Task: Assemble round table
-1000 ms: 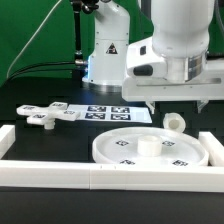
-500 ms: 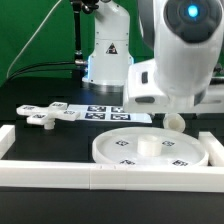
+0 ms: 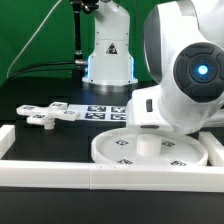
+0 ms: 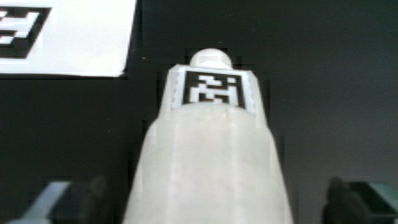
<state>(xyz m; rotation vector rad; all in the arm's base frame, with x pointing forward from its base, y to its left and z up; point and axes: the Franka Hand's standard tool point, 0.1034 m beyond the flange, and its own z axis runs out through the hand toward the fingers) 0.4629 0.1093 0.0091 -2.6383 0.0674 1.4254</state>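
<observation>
White plastic, matt, all three parts of the round table. Each carries small black-and-white square tags.

Round disc point(image 3: 98, 150): large, flat and rimmed, with a low raised hub point(image 3: 148, 146) at its centre and several tags spread over its face. It lies flat on the black table point(image 3: 40, 145), just behind the front one of the border rails point(image 3: 60, 172). On the exterior view's right it is partly covered by the arm point(image 3: 185, 80).

Cross-shaped foot point(image 3: 45, 115): short, blocky arms with squared ends and tags on top. It lies on the table at the exterior view's left, well apart from the disc and just beside the marker board point(image 3: 105, 112).

Post point(image 4: 210, 150): shows in the wrist view only, since the arm hides it in the exterior view. It is a cylinder that steps down to a flat-faced section and a narrower, rounded far end, seen lengthwise, and has one square tag point(image 4: 214, 88) on its side near that end. Its surface is slightly glossy, with no seams that I can make out. A corner of the marker board point(image 4: 63, 40) sits on the dark table point(image 4: 320, 60) near the post's far end. I cannot tell whether the post lies flat.

Gripper point(image 4: 205, 197): the dark fingers point(image 4: 50, 200) stand one on each side of the post. A strip of black table shows between each finger and the plastic, so the jaws are parted wider than the post and grip nothing.

Rails: long, straight, square-section white bars framing the table. Green backdrop point(image 3: 30, 30) behind.
</observation>
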